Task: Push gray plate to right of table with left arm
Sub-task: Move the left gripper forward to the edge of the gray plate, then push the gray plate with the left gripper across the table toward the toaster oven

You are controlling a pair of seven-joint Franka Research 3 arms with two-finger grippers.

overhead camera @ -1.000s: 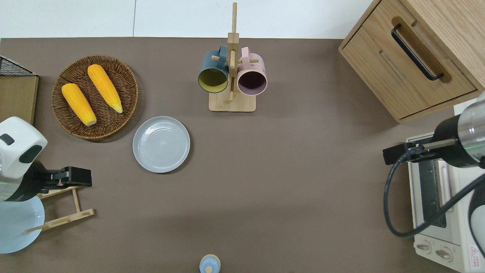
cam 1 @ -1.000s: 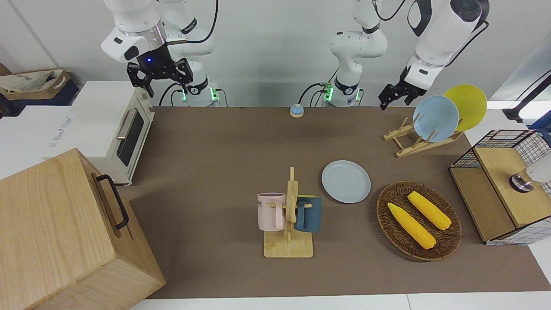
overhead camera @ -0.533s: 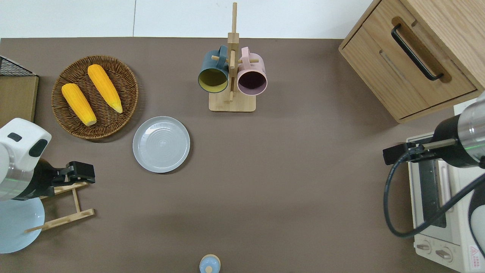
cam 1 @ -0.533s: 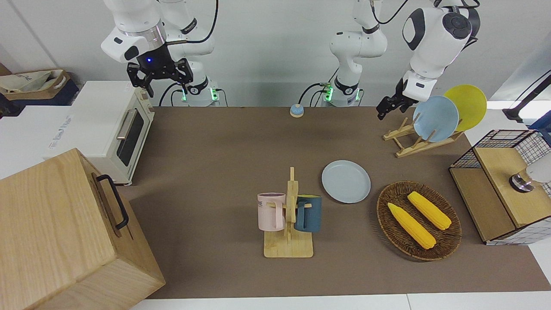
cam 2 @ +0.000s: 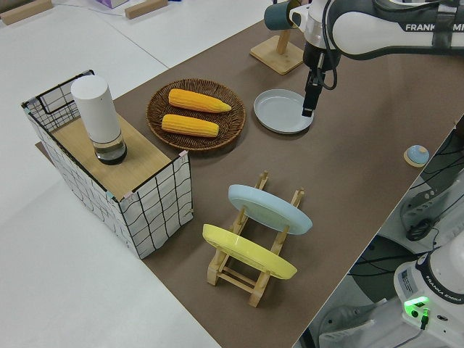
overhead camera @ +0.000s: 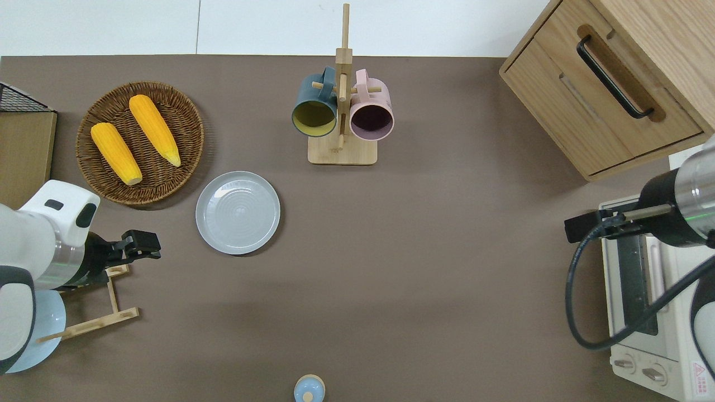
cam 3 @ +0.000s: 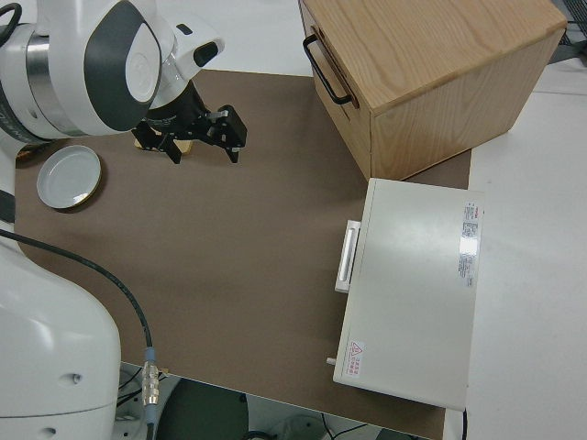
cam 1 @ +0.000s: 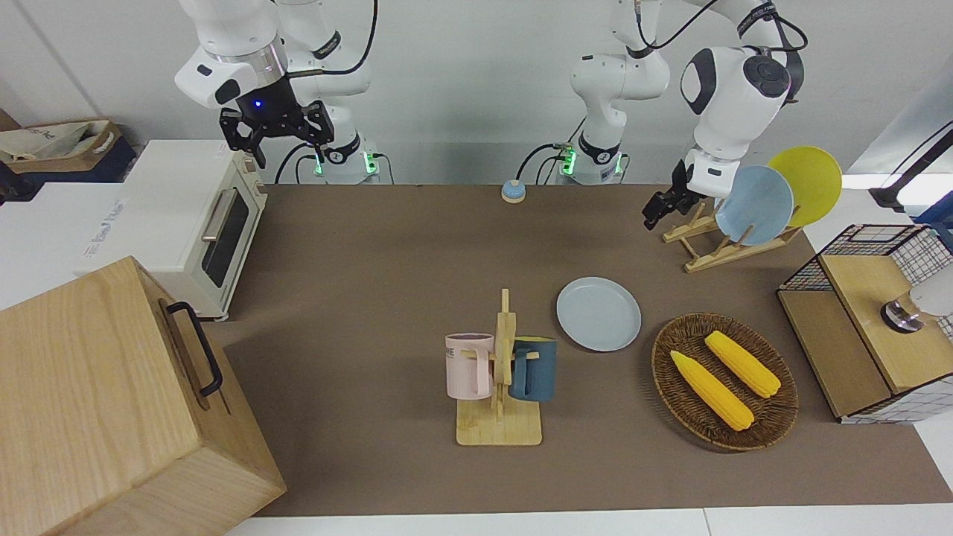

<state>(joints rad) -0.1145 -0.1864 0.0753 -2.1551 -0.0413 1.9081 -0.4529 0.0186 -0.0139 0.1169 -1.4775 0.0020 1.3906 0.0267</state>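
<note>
Item 1: my left hand (overhead camera: 146,246), up in the air over bare desk (overhead camera: 424,268) at the wooden plate rack's (overhead camera: 106,301) corner; whether it is open or closed I cannot tell. Right arm parked, its hand (cam 1: 277,132) open and gripping nothing.

Item 2: gray plate (overhead camera: 238,212), flat on the desk, apart from the left hand, toward the left arm's end.

Item 3: wicker basket (overhead camera: 184,120) with two corn cobs (overhead camera: 153,129), just beside the plate.

Item 4: mug stand (overhead camera: 342,148), farther still, mid-desk.
</note>
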